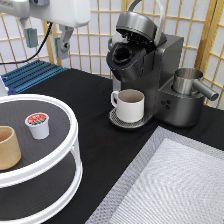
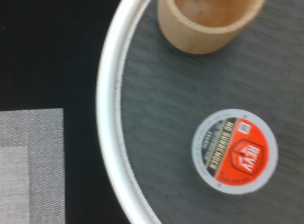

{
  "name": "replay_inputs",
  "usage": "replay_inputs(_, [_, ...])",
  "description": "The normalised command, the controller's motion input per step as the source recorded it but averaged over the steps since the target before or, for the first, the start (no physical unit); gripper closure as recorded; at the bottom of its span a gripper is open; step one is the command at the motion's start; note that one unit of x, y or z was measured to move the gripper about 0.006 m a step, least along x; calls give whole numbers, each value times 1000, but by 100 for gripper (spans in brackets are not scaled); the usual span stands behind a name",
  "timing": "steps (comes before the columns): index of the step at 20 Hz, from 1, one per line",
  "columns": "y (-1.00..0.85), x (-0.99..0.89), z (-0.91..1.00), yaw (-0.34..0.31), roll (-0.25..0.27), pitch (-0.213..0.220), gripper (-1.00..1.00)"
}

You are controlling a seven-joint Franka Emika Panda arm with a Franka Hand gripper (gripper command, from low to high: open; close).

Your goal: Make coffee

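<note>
The gripper [image 1: 46, 42] hangs high at the exterior view's top left, fingers partly open and empty, well above the coffee pod [image 1: 38, 125].

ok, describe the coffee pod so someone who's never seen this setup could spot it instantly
Find the round two-tier white stand at the exterior view's left. On its dark top shelf sit two things: a tan handleless cup and, toward the coffee machine, the coffee pod. The pod is the smaller one, white plastic with a red-orange printed foil top. The gripper hangs open high above it.
</note>
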Motion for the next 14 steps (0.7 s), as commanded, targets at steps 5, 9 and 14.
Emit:
replay_inputs(5, [-259,-295,-483,186,-2,-133,-100])
replay_inputs(9, [-378,-389,-476,166,12,-52,-100])
replay_inputs(14, [-457,-489,-394,51,93,-34,-100])
